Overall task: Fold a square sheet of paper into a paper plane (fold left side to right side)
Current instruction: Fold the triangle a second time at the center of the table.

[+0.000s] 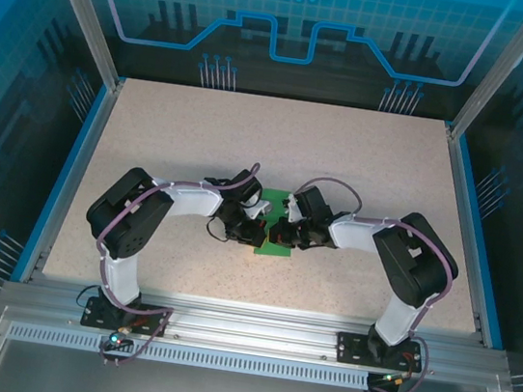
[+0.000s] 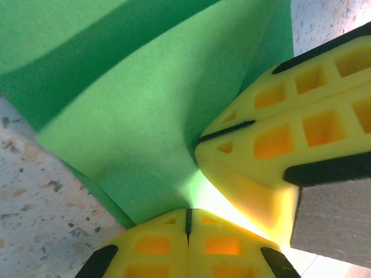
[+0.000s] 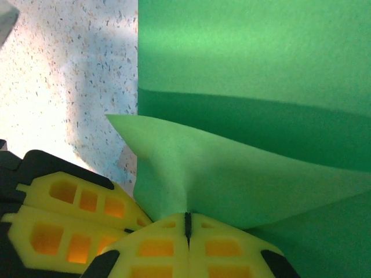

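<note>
Green square sheet of paper [image 1: 272,246] lies about mid-table [image 1: 362,171], slightly toward the arms' side, right between the two wrists. Grip check: left gripper [image 2: 188,223] has its fingers pressed together, clamped on a raised flap of the sheet. The right gripper [image 3: 187,223] does the same, with its jaws closed on that same flap. The two sit tip to tip, touching or nearly so in the left wrist view. The lower layer lies flat on the table. The pinched part lifts off it in a soft curved tent, with no sharp crease there yet.

Step, my read: mid-fold, with a flap picked up and ready to be carried across. The next move needs both arms travelling together toward the right side, with no twist in the flap. They must land it edge on edge, then release and press the fold line flat.

Count: one sheet, one table, two grippers, two arms (left arm [image 1: 131,222], right arm [image 1: 417,267]). The sheet is not plane-shaped yet, and I can't tell how many folds are already in it.
</note>
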`<state>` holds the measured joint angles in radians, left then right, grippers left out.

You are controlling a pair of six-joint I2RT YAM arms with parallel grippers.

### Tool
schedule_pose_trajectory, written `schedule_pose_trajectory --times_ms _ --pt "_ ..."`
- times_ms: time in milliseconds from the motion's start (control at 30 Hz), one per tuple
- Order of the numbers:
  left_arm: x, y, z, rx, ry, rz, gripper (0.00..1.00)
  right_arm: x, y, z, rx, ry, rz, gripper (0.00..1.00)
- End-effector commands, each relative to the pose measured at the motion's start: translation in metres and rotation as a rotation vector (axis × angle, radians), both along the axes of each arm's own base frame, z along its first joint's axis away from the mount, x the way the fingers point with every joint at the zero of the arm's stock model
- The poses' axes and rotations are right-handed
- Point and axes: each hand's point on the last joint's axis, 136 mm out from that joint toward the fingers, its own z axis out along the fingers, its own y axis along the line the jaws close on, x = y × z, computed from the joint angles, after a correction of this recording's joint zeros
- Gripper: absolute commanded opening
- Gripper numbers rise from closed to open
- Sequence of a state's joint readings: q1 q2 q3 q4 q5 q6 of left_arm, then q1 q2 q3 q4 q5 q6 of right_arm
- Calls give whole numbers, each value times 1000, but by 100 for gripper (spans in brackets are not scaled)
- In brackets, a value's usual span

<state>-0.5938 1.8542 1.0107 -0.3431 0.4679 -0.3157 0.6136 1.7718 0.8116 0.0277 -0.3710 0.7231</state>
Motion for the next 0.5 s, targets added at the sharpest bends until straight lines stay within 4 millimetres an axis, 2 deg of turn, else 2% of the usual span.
schedule_pose_trajectory --times_ms 0,467 --pt "-22 20 -25 103 77 4 0 -3 -13 -20 -96 28 0 0" --pt "-24 23 -31 116 88 3 0 17 -32 -18 -122 25 -30 0"
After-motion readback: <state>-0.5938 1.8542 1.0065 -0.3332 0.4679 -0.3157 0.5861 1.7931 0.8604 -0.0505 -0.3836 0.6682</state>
